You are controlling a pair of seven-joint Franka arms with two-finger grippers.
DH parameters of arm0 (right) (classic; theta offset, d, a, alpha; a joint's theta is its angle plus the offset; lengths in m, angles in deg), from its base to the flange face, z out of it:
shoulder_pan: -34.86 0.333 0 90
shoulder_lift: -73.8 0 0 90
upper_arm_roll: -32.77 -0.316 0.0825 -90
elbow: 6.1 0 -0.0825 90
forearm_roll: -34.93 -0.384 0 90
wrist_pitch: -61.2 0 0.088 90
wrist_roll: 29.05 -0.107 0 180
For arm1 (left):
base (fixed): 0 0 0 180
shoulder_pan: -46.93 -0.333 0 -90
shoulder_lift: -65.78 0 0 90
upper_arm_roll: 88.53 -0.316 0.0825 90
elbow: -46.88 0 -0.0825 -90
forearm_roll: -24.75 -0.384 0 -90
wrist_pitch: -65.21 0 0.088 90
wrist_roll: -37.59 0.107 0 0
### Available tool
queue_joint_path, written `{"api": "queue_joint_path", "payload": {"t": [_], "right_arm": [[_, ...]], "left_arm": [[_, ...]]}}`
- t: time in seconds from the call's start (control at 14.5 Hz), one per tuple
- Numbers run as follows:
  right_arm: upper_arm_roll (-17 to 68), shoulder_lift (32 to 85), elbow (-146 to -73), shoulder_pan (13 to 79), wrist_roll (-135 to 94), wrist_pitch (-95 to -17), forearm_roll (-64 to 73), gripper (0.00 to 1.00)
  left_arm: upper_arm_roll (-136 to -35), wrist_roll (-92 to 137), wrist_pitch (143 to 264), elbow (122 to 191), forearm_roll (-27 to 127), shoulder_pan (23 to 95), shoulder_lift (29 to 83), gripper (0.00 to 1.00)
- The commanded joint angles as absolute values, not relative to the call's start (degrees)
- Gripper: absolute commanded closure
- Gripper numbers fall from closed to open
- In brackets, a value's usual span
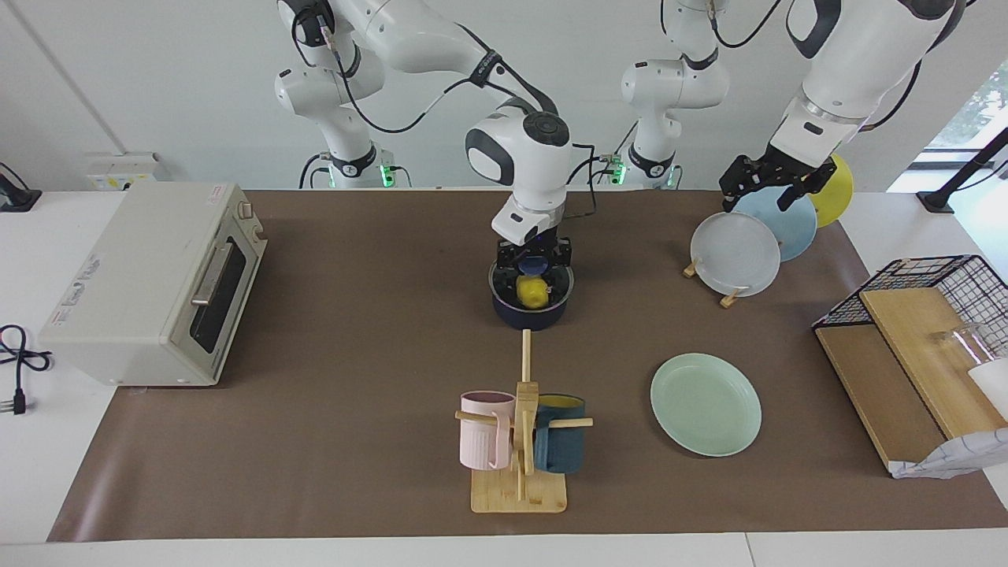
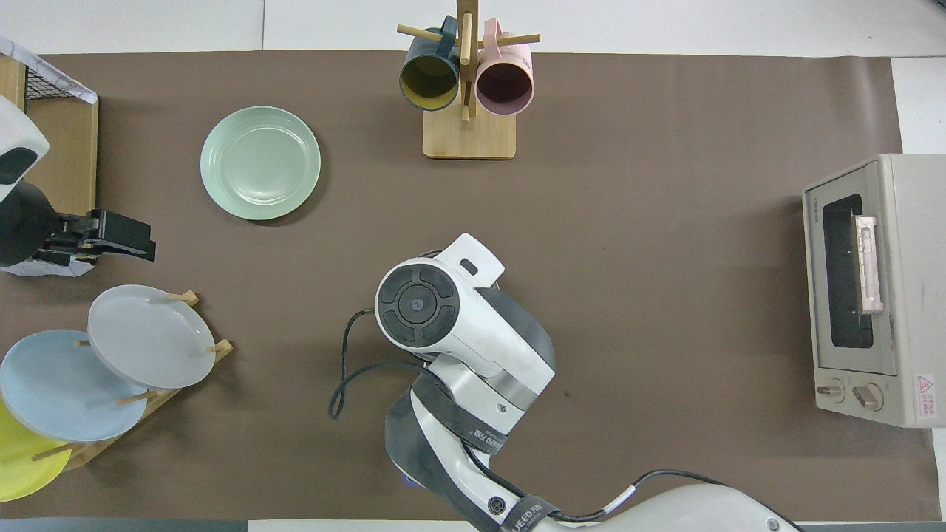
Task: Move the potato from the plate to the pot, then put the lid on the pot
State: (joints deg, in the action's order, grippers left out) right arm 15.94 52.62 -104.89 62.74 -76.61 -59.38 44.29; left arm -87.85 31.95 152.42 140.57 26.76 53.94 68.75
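Cream metal first: a toaster oven point(image 1: 157, 283) sits on the brown counter point(image 1: 354, 354) toward the right arm's end, well apart from the right pincer point(image 1: 534, 264) and no part of this job. That pincer hangs straight down over the pot point(image 1: 529, 319), pressed in on the blue knob of the lid point(image 1: 504, 277), whose glass and metal rim lie level across the pot's mouth directly beneath it. Through the glass shows the potato point(image 1: 532, 291), inside the pot, right under the pincer. Whether the rim rests fully on the pot or hovers just above it I cannot tell. A mug rack point(image 1: 520, 488) with a pink mug point(image 1: 486, 429) and a dark blue mug point(image 1: 561, 445) stands farther from the robots than the pot. Off toward the left arm's end from the right pincer lies the plate point(image 1: 705, 404), bare. The left pincer point(image 1: 776, 183) waits over the plate rack point(image 1: 728, 299), spread wide. So the transfer looks done and the covering nearly so; what seems left is seating the lid, letting go of the knob and lifting clear
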Motion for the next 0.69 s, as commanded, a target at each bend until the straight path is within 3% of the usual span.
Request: {"api": "queue_joint_path", "payload": {"t": [0.0,0.62], "right_arm": [[15.4,51.7,-104.2,62.1,-78.3,-60.4,45.1,0.78],[15.3,51.6,-104.2,61.5,-78.4,-59.7,43.6,0.78]], "left_arm": [[-87.5,31.4,152.7,140.8,26.8,53.4,69.0,0.0],[-87.5,31.4,152.7,140.8,26.8,53.4,69.0,0.0]]}}
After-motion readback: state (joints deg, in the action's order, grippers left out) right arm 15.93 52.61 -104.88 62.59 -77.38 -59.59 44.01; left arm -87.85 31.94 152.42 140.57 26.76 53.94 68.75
